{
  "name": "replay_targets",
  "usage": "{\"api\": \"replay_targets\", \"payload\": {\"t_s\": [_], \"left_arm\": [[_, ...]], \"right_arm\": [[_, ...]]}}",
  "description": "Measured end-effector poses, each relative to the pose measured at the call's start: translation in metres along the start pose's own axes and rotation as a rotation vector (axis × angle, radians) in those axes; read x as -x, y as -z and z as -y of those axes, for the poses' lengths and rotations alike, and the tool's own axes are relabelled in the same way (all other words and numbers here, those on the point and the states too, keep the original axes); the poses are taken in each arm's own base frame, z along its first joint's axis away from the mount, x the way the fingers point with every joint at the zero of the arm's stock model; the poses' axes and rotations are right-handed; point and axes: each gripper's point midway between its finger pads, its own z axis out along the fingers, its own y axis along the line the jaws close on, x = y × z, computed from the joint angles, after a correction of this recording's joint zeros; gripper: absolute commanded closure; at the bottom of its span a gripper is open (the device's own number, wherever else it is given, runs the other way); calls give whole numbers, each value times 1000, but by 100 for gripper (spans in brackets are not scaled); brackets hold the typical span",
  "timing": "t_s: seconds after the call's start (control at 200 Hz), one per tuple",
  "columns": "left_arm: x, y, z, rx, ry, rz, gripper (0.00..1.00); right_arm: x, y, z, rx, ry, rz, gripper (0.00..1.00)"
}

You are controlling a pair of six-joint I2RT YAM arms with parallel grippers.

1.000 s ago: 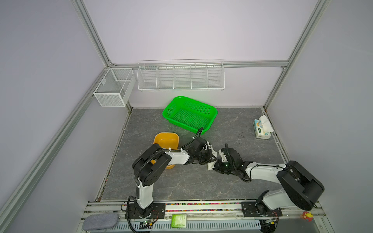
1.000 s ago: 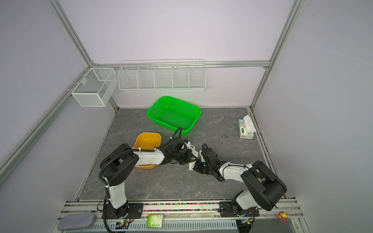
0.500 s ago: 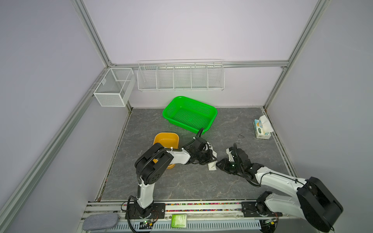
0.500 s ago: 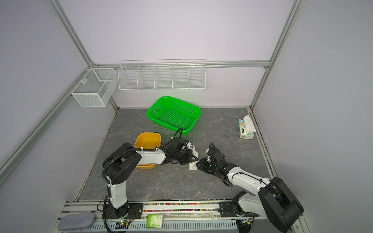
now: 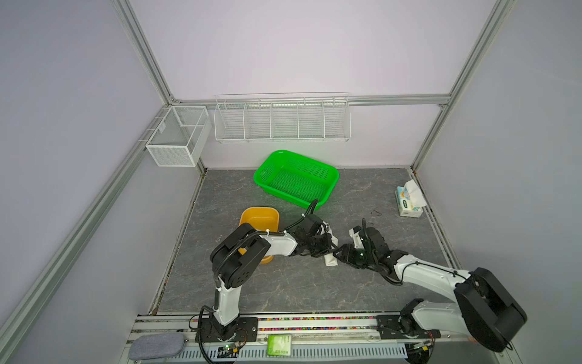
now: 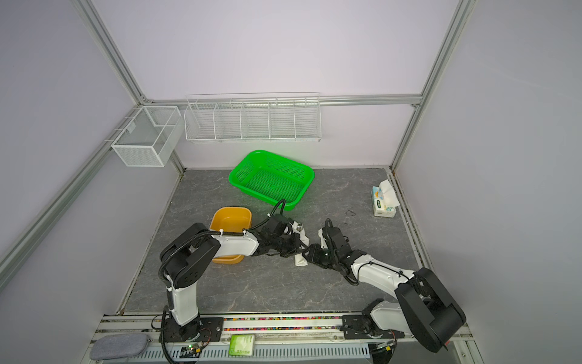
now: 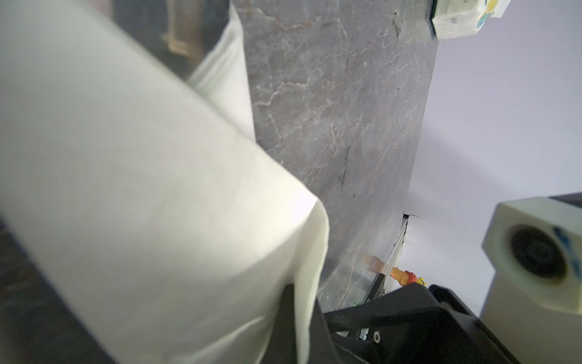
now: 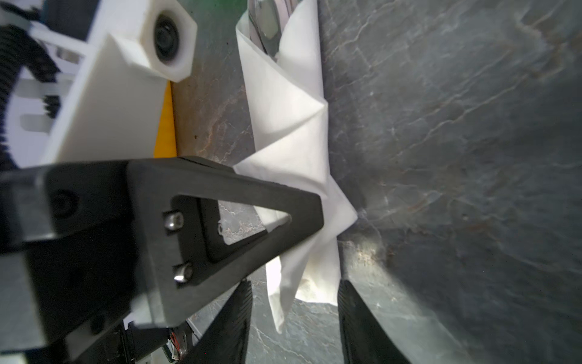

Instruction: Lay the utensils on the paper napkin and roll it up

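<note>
**Top views**
- Paper napkin: rolled into a narrow white bundle at mid-table. It lies near-to-far, just right of the orange tub. Both grippers sit over it, so only its ends show.
- Utensils: a small metal glint at the bundle's far end, too small to tell which piece.
- Left gripper: reaches in from the left onto the bundle's middle. Its own body hides the jaws here.
- Right gripper: comes in from the right at the bundle's near end.
- Surroundings: green basket far centre, tissue pack far right. The wire rack and mesh box hang above the grey marbled table.

**Left wrist view**
- Paper napkin: very close and blurred, filling most of the frame, with a loose edge curling over.
- Jaws: cannot be made out here.
- Beyond: table, tissue pack, and the white camera housing on the right arm.

**Right wrist view**
- Paper napkin: a creased wrap lying flat on the table.
- Utensils: shiny ends poke out of the wrap's far open end, one of them rounded like a spoon.
- Left gripper: closed. One black finger shows, its tip pinching the paper mid-bundle, and creases fan out from the pinch.
- Right gripper: jaws partway apart, one finger on each side of the bundle's near end, gripping nothing.
- Orange tub: a sliver shows behind the left arm's camera.
</note>
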Motion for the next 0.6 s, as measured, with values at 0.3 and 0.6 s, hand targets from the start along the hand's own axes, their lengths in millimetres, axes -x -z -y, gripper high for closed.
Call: {"api": "replay_targets", "payload": {"t_s": [0.3, 0.6], "left_arm": [[0, 0, 0, -1, 0, 0, 99], [0, 0, 0, 0, -5, 0, 87]], "right_arm": [[-6, -14, 11, -37, -3, -47, 73], [-4, -19, 10, -31, -23, -44, 89]]}}
